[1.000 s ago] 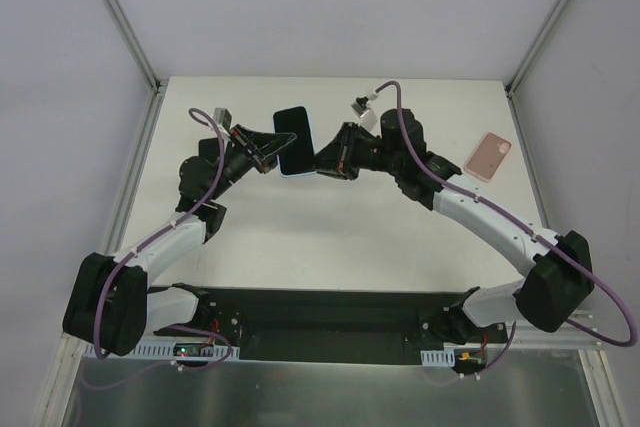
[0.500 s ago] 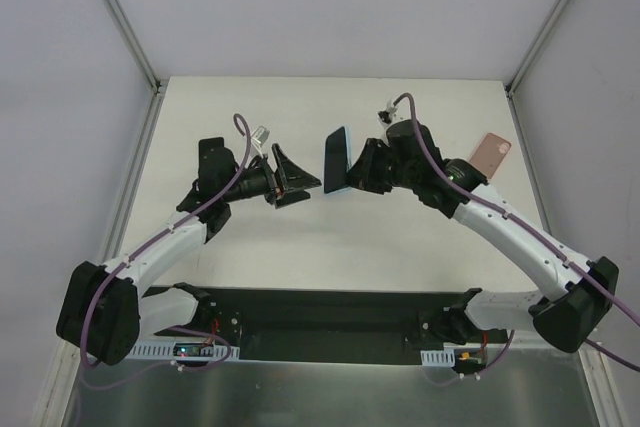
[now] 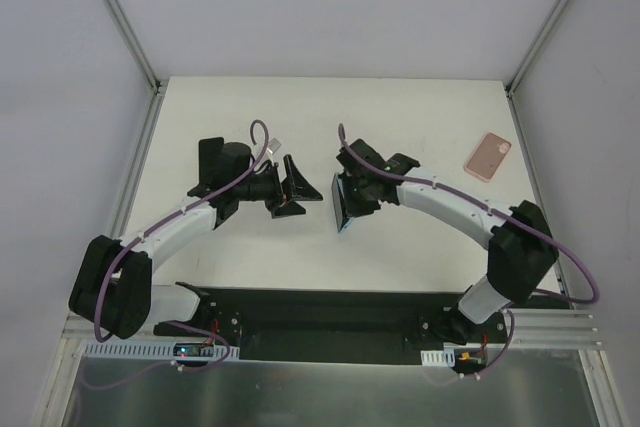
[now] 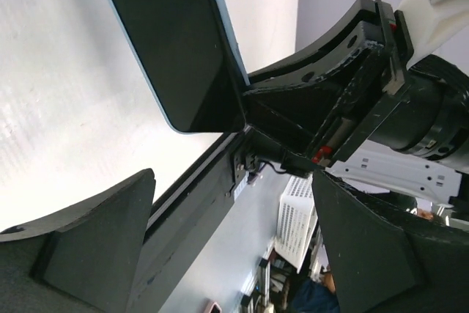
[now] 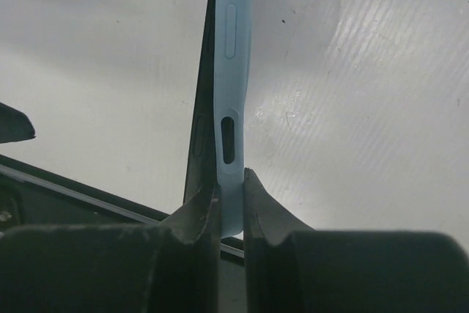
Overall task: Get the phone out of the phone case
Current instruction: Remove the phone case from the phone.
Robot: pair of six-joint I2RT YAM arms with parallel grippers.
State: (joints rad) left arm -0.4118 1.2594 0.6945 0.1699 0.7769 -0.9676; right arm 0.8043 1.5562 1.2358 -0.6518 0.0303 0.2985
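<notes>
Now the right claw [image 5: 231, 203] is clamped on the phone [image 4: 183, 49], held on edge in its blue case [image 5: 233, 71] over the table [image 3: 250, 107], while the left claw [image 3: 300, 194] gapes apart beside it, empty.

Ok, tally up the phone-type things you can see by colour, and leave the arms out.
Light blue cased phone, upright in the right claw: 1
Pink case, lying flat at far right: 1
Black one, lying flat at left: 1
Total: 3
</notes>
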